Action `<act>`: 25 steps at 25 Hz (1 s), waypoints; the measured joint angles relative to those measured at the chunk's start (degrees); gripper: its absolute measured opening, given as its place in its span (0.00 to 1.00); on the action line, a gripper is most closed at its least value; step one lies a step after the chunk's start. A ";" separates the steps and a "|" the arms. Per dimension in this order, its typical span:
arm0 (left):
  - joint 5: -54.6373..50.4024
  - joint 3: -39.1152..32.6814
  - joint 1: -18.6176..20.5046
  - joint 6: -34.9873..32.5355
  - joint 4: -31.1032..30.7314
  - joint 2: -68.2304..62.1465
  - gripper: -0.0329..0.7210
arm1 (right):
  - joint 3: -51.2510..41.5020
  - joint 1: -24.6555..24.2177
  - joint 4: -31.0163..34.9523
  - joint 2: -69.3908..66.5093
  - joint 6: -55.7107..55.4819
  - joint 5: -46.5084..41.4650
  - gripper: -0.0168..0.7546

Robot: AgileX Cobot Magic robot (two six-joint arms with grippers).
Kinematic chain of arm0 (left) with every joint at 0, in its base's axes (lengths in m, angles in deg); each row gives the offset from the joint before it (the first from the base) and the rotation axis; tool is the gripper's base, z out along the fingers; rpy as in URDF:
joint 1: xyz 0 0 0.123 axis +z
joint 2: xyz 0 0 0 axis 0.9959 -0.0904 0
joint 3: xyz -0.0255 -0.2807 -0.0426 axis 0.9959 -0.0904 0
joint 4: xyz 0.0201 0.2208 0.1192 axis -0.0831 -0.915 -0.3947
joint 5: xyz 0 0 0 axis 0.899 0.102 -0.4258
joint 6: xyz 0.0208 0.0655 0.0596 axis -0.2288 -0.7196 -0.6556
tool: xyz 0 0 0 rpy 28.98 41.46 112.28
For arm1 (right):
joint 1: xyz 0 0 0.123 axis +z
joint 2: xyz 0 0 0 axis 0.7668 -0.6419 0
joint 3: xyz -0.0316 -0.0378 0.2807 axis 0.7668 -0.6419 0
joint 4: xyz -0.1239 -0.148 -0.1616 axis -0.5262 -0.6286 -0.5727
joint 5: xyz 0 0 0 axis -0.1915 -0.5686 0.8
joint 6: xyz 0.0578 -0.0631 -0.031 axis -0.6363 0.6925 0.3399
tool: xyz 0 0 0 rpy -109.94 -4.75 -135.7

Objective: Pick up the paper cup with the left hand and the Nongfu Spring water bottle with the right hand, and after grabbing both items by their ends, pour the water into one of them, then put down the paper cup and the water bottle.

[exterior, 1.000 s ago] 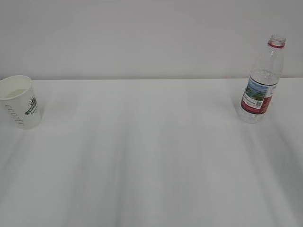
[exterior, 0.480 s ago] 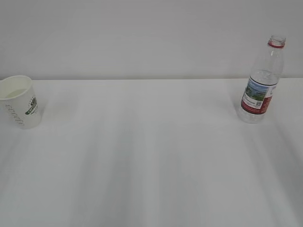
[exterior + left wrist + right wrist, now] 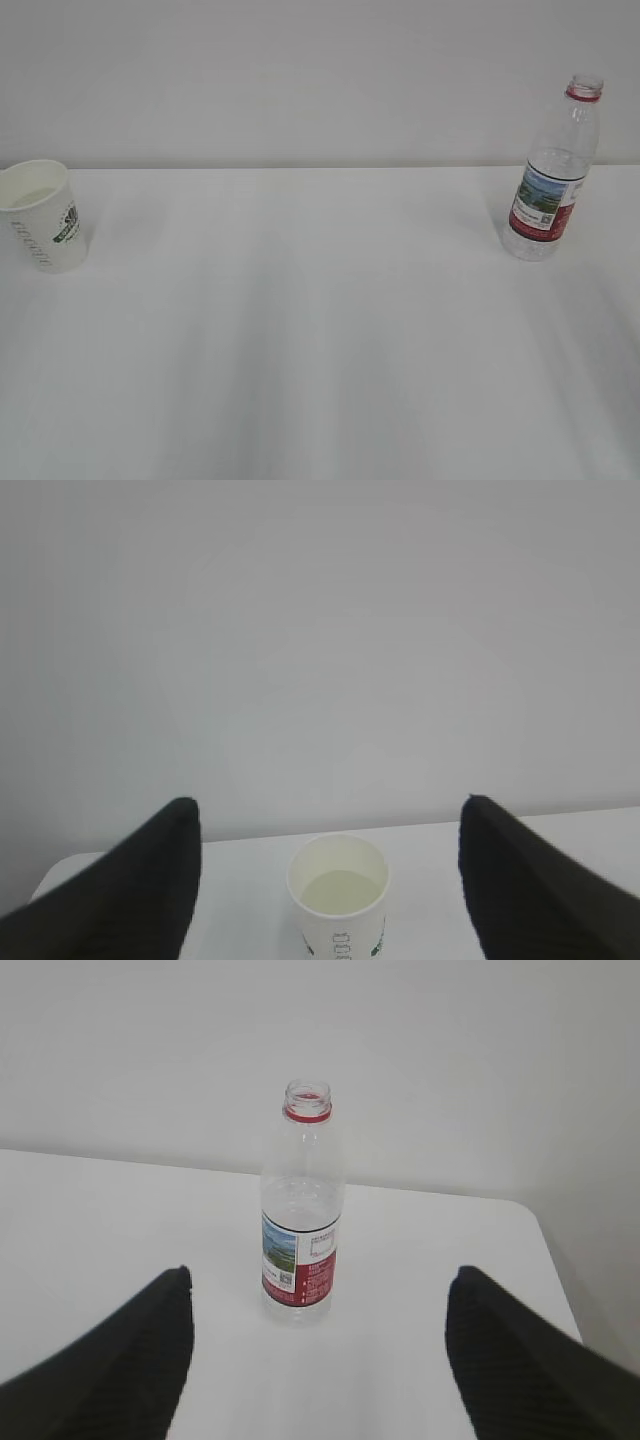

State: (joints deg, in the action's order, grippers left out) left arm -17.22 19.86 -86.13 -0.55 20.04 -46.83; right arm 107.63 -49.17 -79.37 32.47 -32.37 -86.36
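A white table (image 3: 320, 330) runs up to a plain pale wall (image 3: 300, 80); the paper cup (image 3: 45, 228) stands upright at the far left of it, the water bottle (image 3: 550, 175) upright at the far right, the two well apart with bare tabletop between them; neither arm shows in the room view.

From the left wrist the cup (image 3: 338, 895) sits on the table ahead of the left hand (image 3: 330, 880), between its two black fingers (image 3: 120, 890) but touching neither; the jaws stand wide apart and hold nothing; the cup's mouth faces up, and inside it a pale level surface shows, which may be water, though I cannot say for sure; green marks and grey lettering show on its side.

From the right wrist the bottle (image 3: 302, 1205) stands ahead of the right hand (image 3: 315, 1360), beyond the gap between the black fingers (image 3: 520, 1360); those jaws too are spread wide, gripping nothing, clear of the bottle; the bottle has no cap, a red ring round its open neck and a red label with a landscape low on its body; it looks largely clear; how much water is left inside I cannot tell.
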 joint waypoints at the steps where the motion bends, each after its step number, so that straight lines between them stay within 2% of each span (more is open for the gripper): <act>1: -1.79 0.77 0.00 0.00 0.00 0.46 0.82 | 0.00 0.00 0.00 0.66 0.09 -0.71 0.79; 15: -21.82 6.16 0.00 0.10 0.00 3.50 0.82 | 0.00 0.00 0.00 2.28 0.23 -9.92 0.79; 25: -34.58 7.25 0.00 0.10 0.00 4.38 0.82 | 0.00 0.00 0.00 4.77 0.23 -16.28 0.79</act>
State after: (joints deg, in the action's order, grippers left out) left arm -51.80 27.12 -86.13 -0.44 20.04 -42.45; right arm 107.63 -49.17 -79.37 37.23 -32.14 -102.64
